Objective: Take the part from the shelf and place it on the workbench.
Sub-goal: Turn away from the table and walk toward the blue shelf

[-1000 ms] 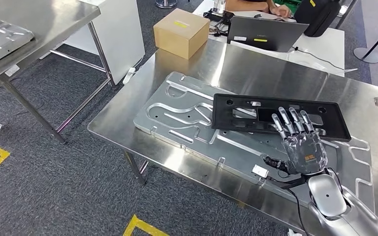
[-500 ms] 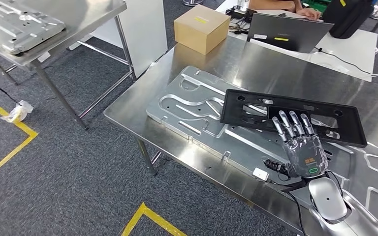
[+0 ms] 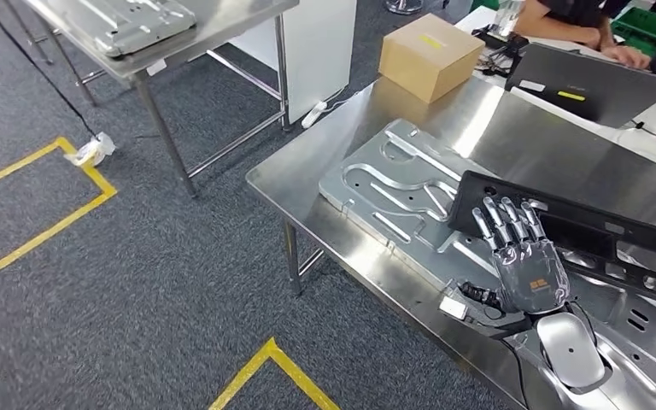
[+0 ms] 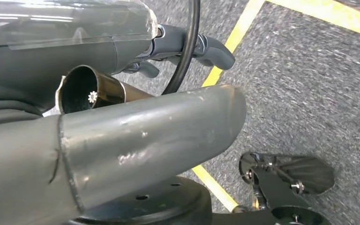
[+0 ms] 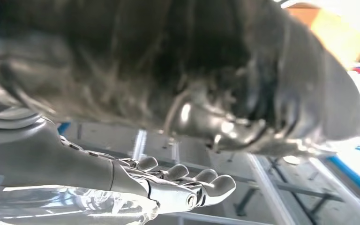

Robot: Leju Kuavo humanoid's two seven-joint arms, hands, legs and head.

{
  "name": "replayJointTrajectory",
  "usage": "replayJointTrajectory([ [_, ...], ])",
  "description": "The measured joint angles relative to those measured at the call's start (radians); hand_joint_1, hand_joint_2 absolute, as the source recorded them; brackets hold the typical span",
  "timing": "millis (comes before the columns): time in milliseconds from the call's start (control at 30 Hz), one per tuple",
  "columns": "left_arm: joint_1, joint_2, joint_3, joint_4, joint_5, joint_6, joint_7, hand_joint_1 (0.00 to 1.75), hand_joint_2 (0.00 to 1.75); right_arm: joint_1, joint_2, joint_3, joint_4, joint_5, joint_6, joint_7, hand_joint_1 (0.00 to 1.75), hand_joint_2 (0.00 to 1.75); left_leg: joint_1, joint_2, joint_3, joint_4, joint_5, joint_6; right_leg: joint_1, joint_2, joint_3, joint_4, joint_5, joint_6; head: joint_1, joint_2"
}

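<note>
A long black plastic part (image 3: 598, 235) lies flat on a grey stamped metal plate (image 3: 393, 179) on the steel workbench (image 3: 299, 184). My right hand (image 3: 521, 256) hovers over the part's near edge, palm down, fingers straight and spread, holding nothing. The right wrist view shows those fingers (image 5: 187, 183) stretched out, under a dark blurred shape. In the left wrist view my left hand (image 4: 136, 136) hangs above carpet with yellow tape; its thumb is out straight and nothing is in it.
A cardboard box (image 3: 431, 55) and a laptop (image 3: 594, 81) stand at the workbench's far side, where a person's arm (image 3: 581, 21) reaches in. A second steel table (image 3: 222, 21) with another metal plate (image 3: 128, 13) stands at the left. Yellow tape (image 3: 43, 222) marks the carpet.
The whole picture has slid to the right, so the camera has turned left. My right hand stays open over the black part's near edge.
</note>
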Motion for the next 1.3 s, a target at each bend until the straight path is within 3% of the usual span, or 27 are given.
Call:
replayJointTrajectory([
  [33,0.001,0.0,0.0,0.0,0.0,0.001,0.002,0.0,0.0,0.004,0.0,0.0,0.0,0.0,0.0,-0.004,0.0,0.0,0.0,-0.014,-0.002,0.002,0.001,0.001,0.0,0.004,-0.019,0.034,-0.002,0.001,0.0,0.0],
  [67,0.002,0.0,0.0,0.0,0.0,0.001,0.003,0.0,0.0,0.007,0.0,-0.001,0.0,0.0,0.0,-0.008,0.0,0.0,-0.001,-0.027,-0.003,0.004,0.001,0.0,0.0,0.006,-0.019,0.028,0.018,0.001,0.0,0.0],
  [133,0.003,0.0,0.0,0.0,-0.001,0.002,0.003,0.0,0.0,0.009,-0.001,-0.004,-0.001,0.0,0.0,-0.012,0.0,0.0,0.0,-0.053,-0.003,0.012,-0.001,-0.003,-0.002,0.023,0.031,-0.089,0.095,-0.003,0.0,0.0],
  [200,0.001,0.0,0.0,0.0,-0.001,0.004,0.003,0.0,0.0,0.01,-0.001,-0.01,-0.002,0.0,0.0,-0.015,0.0,0.0,-0.001,-0.077,-0.011,0.022,-0.002,-0.011,-0.005,0.065,0.08,-0.203,0.138,-0.007,0.0,0.0],
  [267,0.0,0.001,0.0,0.0,-0.001,0.005,0.003,0.0,0.0,0.01,-0.002,-0.015,-0.002,0.0,0.0,-0.019,0.0,0.0,0.001,-0.099,-0.023,0.026,0.002,-0.023,-0.003,0.082,0.088,-0.232,0.137,-0.011,0.0,0.0],
  [300,0.002,0.001,0.0,0.0,-0.001,0.005,0.003,0.0,0.0,0.01,-0.003,-0.016,-0.003,0.0,0.0,-0.022,0.0,0.0,0.002,-0.109,-0.028,0.026,0.005,-0.03,-0.004,0.072,0.088,-0.234,0.138,-0.015,-0.001,0.0],
  [367,0.005,0.002,0.0,0.0,-0.001,0.005,0.004,0.0,0.0,0.008,-0.002,-0.018,-0.005,0.0,-0.001,-0.027,0.0,0.0,0.0,-0.087,-0.04,0.044,-0.007,-0.04,-0.007,0.049,0.093,-0.242,0.143,-0.026,-0.002,0.0],
  [400,0.005,0.002,0.0,0.0,-0.001,0.006,0.004,0.0,0.0,0.008,-0.002,-0.018,-0.006,0.0,-0.001,-0.028,0.0,0.0,-0.002,-0.061,-0.057,0.079,-0.029,-0.044,-0.009,0.035,0.096,-0.247,0.145,-0.033,-0.003,0.0],
  [467,0.002,0.002,0.0,0.0,-0.001,0.006,0.004,0.0,0.0,0.01,-0.002,-0.02,-0.007,0.0,-0.001,-0.03,0.0,0.0,0.0,-0.01,-0.115,0.202,-0.093,-0.051,-0.007,0.007,0.097,-0.249,0.146,-0.041,-0.004,0.0],
  [533,0.001,0.002,0.0,0.0,-0.001,0.006,0.004,0.0,0.0,0.011,-0.001,-0.02,-0.006,0.0,-0.001,-0.031,0.0,0.0,0.005,0.003,-0.166,0.305,-0.127,-0.057,-0.005,-0.022,0.097,-0.248,0.144,-0.041,-0.004,0.0],
  [567,0.002,0.002,0.0,0.0,-0.001,0.006,0.004,0.0,0.0,0.01,-0.001,-0.02,-0.006,0.0,-0.001,-0.031,0.0,0.0,0.007,0.006,-0.166,0.307,-0.116,-0.059,-0.005,-0.035,0.098,-0.247,0.143,-0.041,-0.004,0.0],
  [633,0.002,0.003,0.0,0.0,0.0,0.006,0.002,0.0,0.0,0.009,0.0,-0.021,-0.006,0.0,-0.002,-0.033,0.0,0.0,0.01,0.024,-0.109,0.2,-0.053,-0.059,-0.006,-0.06,0.101,-0.245,0.139,-0.035,-0.004,0.0],
  [700,0.0,0.004,0.0,0.0,0.0,0.006,0.001,0.0,0.0,0.006,0.0,-0.023,-0.006,0.0,-0.002,-0.035,0.0,0.0,0.005,0.059,-0.043,0.074,-0.013,-0.052,-0.002,-0.081,0.103,-0.241,0.132,-0.026,-0.004,0.0],
  [767,-0.001,0.004,0.0,0.0,0.0,0.006,0.0,0.0,0.0,0.003,0.0,-0.026,-0.006,0.0,-0.002,-0.035,0.0,0.0,-0.002,0.067,-0.027,0.035,-0.011,-0.041,0.003,-0.098,0.105,-0.239,0.129,-0.015,-0.003,0.0],
  [833,0.002,0.004,0.0,0.0,0.0,0.006,0.0,0.0,0.0,-0.001,0.001,-0.028,-0.007,0.0,-0.002,-0.036,0.0,0.0,-0.002,0.043,-0.029,0.029,-0.005,-0.029,0.0,-0.108,0.109,-0.241,0.126,-0.003,-0.003,0.0],
  [900,0.003,0.004,0.0,0.0,0.0,0.006,0.0,0.0,0.0,-0.003,0.002,-0.029,-0.007,0.0,-0.003,-0.036,0.0,0.0,0.001,0.025,-0.027,0.019,0.003,-0.015,-0.005,-0.071,0.097,-0.206,0.096,0.008,-0.003,0.0],
  [967,0.001,0.004,0.0,0.0,0.001,0.006,-0.001,0.0,0.0,-0.003,0.002,-0.031,-0.005,0.0,-0.004,-0.036,0.0,0.0,0.001,0.006,-0.027,0.015,0.007,-0.008,-0.007,-0.017,0.045,-0.092,0.032,0.009,-0.002,0.0],
  [1033,0.0,0.005,0.0,0.0,0.001,0.005,-0.002,0.0,0.0,-0.001,0.003,-0.031,-0.001,0.0,-0.005,-0.039,0.0,0.0,-0.002,-0.017,-0.029,0.017,0.008,-0.007,-0.006,0.002,-0.014,0.026,-0.008,0.006,-0.002,0.0],
  [1067,0.0,0.005,0.0,0.0,0.001,0.005,-0.002,0.0,0.0,-0.001,0.003,-0.031,0.001,0.0,-0.005,-0.041,0.0,0.0,-0.004,-0.03,-0.029,0.019,0.008,-0.007,-0.006,0.004,-0.026,0.043,-0.001,0.003,-0.003,0.0],
  [1100,0.0,0.005,0.0,0.0,0.001,0.005,-0.004,0.0,0.0,-0.002,0.003,-0.031,0.003,0.0,-0.006,-0.042,0.0,0.0,-0.005,-0.044,-0.028,0.021,0.008,-0.007,-0.005,0.007,-0.019,0.017,0.027,0.0,-0.003,0.0],
  [1133,0.0,0.005,0.0,0.0,0.001,0.005,-0.005,0.0,0.0,-0.003,0.003,-0.031,0.004,0.0,-0.007,-0.043,0.0,0.0,-0.006,-0.057,-0.028,0.023,0.007,-0.007,-0.005,0.015,0.005,-0.041,0.067,-0.004,-0.003,0.0],
  [1200,-0.002,0.005,0.0,0.0,0.001,0.005,-0.008,0.0,0.0,-0.008,0.003,-0.031,0.006,0.0,-0.008,-0.043,0.0,0.0,-0.007,-0.083,-0.031,0.028,0.008,-0.01,-0.006,0.059,0.061,-0.172,0.124,-0.013,-0.003,0.0],
  [1267,-0.003,0.004,0.0,0.0,0.001,0.005,-0.01,0.0,0.0,-0.013,0.004,-0.031,0.009,0.0,-0.009,-0.045,0.0,0.0,-0.004,-0.105,-0.04,0.029,0.012,-0.019,-0.003,0.083,0.083,-0.228,0.134,-0.017,-0.003,0.0],
  [1300,-0.002,0.004,0.0,0.0,0.002,0.005,-0.01,0.0,0.0,-0.017,0.004,-0.031,0.011,0.0,-0.01,-0.046,0.0,0.0,-0.002,-0.117,-0.043,0.028,0.015,-0.026,-0.001,0.075,0.084,-0.233,0.136,-0.018,-0.003,0.0],
])
